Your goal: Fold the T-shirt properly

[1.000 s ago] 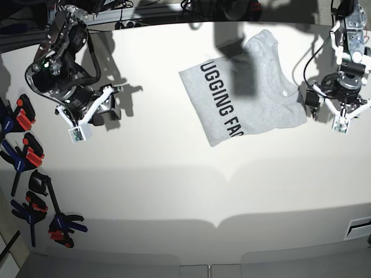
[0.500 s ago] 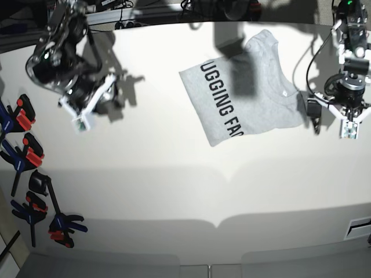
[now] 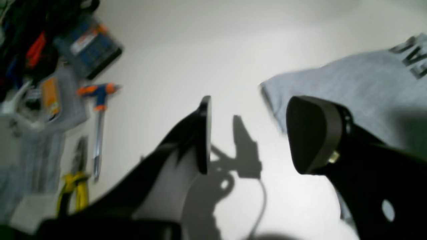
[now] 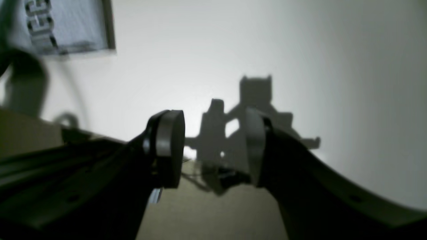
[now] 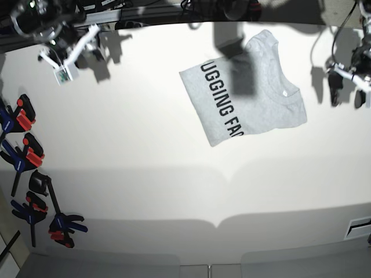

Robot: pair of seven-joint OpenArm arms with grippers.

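Base view: T-shirt (image 5: 243, 92) folded, upper centre-right of the white table (image 5: 174, 185), black lettering up. Clamps (image 5: 29, 174) line the left edge. Right gripper (image 5: 66, 55) upper left, left gripper (image 5: 353, 72) at the right edge. The wrist views show the fingers: left gripper (image 3: 248, 133) spread, empty, shirt (image 3: 350, 90) just beyond; right gripper (image 4: 213, 146) spread, empty. Left wrist view alone shows pliers (image 3: 75, 186).
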